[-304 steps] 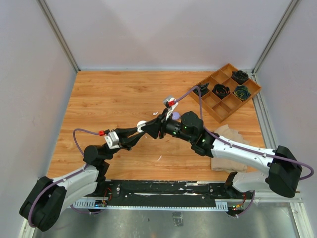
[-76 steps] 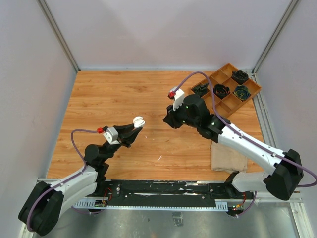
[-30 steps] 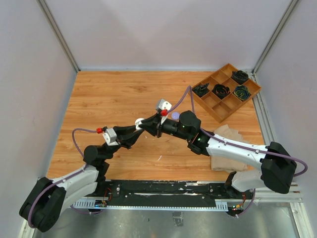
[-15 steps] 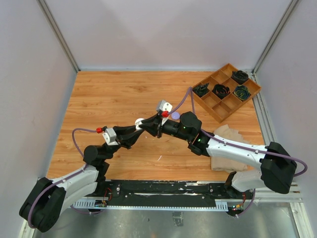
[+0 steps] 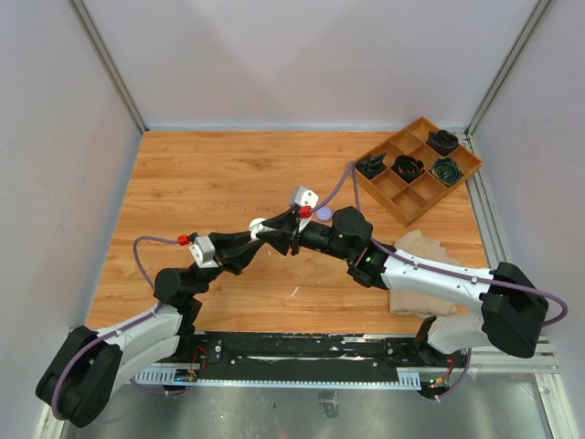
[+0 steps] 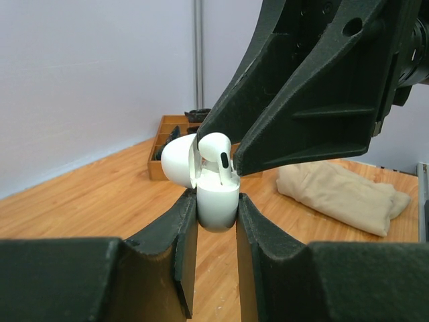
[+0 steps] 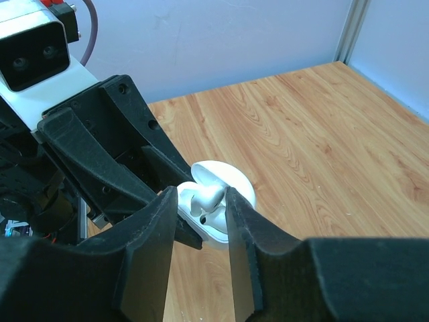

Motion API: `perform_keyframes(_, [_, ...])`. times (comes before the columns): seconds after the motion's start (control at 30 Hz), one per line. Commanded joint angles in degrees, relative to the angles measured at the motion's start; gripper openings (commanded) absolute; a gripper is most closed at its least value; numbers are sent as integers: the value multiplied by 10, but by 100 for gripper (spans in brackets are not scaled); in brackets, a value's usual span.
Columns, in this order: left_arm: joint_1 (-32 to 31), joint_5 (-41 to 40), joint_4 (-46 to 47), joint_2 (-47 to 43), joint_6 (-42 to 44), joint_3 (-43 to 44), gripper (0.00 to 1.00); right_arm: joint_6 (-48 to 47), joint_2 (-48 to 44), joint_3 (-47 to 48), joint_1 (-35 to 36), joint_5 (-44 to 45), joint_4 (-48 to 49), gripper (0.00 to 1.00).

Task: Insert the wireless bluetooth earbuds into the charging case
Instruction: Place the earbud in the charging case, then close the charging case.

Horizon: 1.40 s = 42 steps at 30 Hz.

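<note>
While our left pincer point(image 6: 216, 202) clamps the white case point(image 6: 218, 209) upright, lid open, above the tabletop point(image 5: 201, 174) at centre frame, our right pincer point(image 7: 199, 202) pinches a white earbud point(image 6: 216, 147) at its socket, apparently to seat it.

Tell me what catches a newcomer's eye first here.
Above the middle of the table, the left hand grips a white charging case with its lid open, and the right hand pinches a white earbud right at the case's mouth. A wooden divided tray with dark coiled items sits in the far right corner, and a beige cloth lies at the near right.
</note>
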Motion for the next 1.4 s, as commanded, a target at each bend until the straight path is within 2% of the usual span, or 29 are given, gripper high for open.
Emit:
perform_keyframes(0.0, [2, 2, 46, 2, 3, -57, 0, -17, -17, -8, 9, 5, -5, 37])
perform_keyframes(0.47, [2, 8, 37, 12, 9, -51, 0, -78, -63, 2, 8, 39, -88, 45])
perform_keyframes(0.7, [2, 16, 27, 17, 11, -45, 0, -124, -84, 29, 1, 25, -180, 51])
perform_keyframes(0.87, [2, 35, 27, 28, 13, -40, 0, -153, -92, 52, -35, -65, -251, 64])
perform_keyframes(0.97, [2, 50, 27, 35, 14, -35, 0, -184, -92, 73, -54, -125, -303, 80])
perform_keyframes(1.1, [2, 71, 34, 45, 12, -31, 0, -232, -82, 102, -61, -163, -365, 97])
perform_keyframes(1.37, [2, 111, 63, 58, 3, -30, 0, -276, -40, 144, -69, -221, -416, 99])
